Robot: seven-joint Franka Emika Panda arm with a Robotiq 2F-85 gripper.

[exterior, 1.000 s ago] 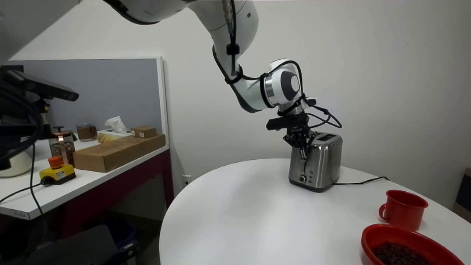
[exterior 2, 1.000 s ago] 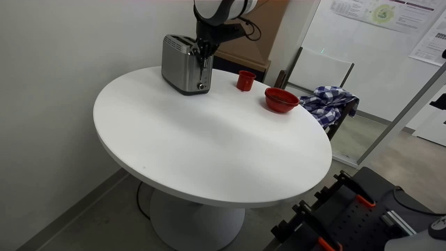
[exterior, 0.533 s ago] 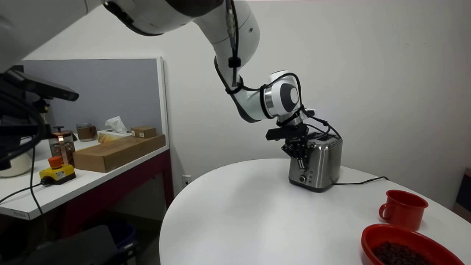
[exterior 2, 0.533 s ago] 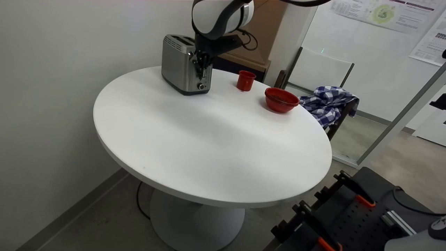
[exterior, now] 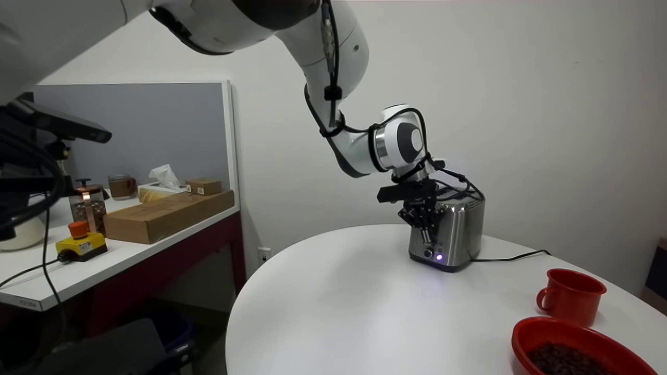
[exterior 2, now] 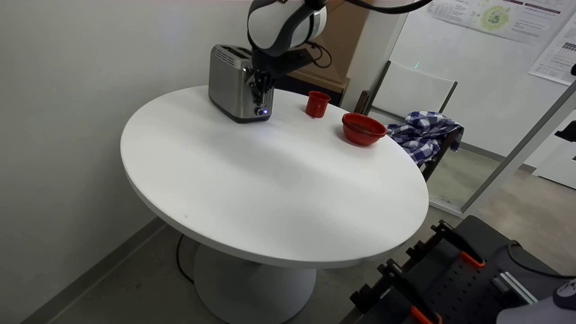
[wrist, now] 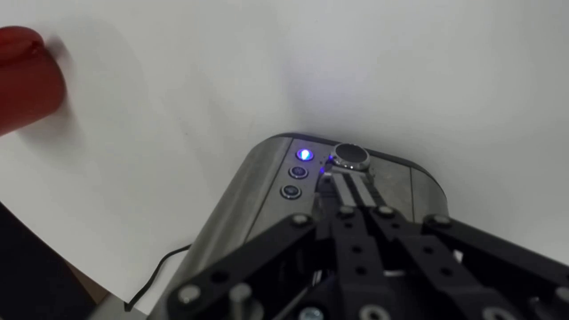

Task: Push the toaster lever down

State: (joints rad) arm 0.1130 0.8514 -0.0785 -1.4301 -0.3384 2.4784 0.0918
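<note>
Toaster point(exterior 2: 227, 85): stood near the table's point(exterior 2: 274, 193) far edge.
Pincer point(wrist: 348, 175): was closed.
Lever: hidden; probably springy, best pressed from above.

The wrist view is being aimed downward, near the toaster point(wrist: 274, 209). The surface point(exterior 2: 274, 184) is being shared by both exterior views.

Knob point(wrist: 351, 153) blw gripper point(wrist: 353, 175), free rm mid tbl point(exterior 2: 279, 189)
</note>
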